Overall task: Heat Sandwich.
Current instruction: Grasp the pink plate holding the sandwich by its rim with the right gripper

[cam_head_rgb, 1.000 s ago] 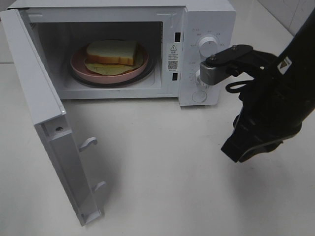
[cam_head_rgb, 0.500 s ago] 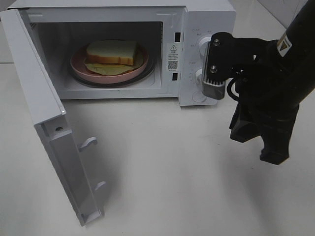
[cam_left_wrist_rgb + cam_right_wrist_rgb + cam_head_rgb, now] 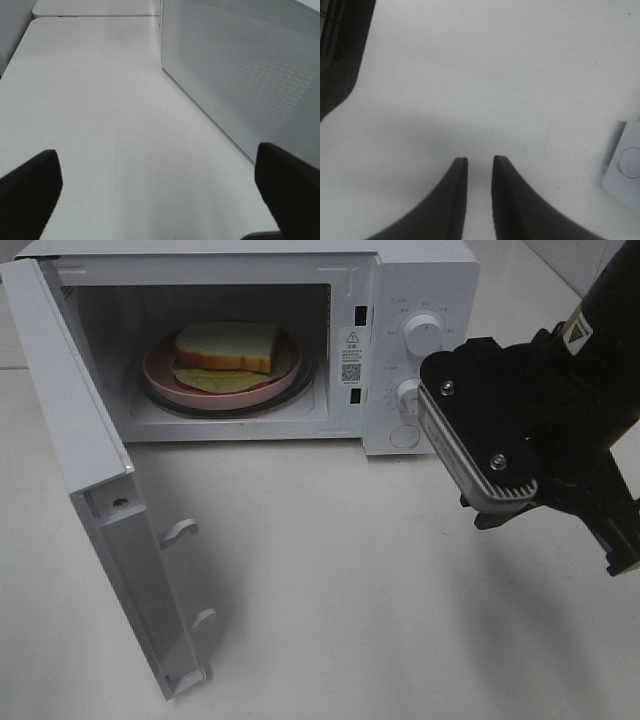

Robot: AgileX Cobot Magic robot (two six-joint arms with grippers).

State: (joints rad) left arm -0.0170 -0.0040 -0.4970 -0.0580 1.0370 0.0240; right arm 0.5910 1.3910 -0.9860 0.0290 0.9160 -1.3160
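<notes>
The sandwich (image 3: 228,345) lies on a round pink plate (image 3: 160,375) inside the white microwave (image 3: 420,280), whose door (image 3: 90,470) hangs wide open to the left. My right arm (image 3: 560,440) hovers in front of the control panel side, off to the right of the oven. In the right wrist view my right gripper (image 3: 479,160) points down at bare table, its fingers a narrow gap apart with nothing between them. My left gripper (image 3: 157,155) stands wide open over the table beside a perforated white panel (image 3: 240,75) of the microwave; it does not show in the high view.
Two round knobs (image 3: 424,335) and a button sit on the microwave's control panel. Two latch hooks (image 3: 180,532) stick out from the open door's edge. White tabletop (image 3: 330,580) spreads in front of the oven.
My right arm has turned and dropped away from the knobs toward the table at the right. Its fingers have parted slightly. The sandwich, plate and door have not moved.
</notes>
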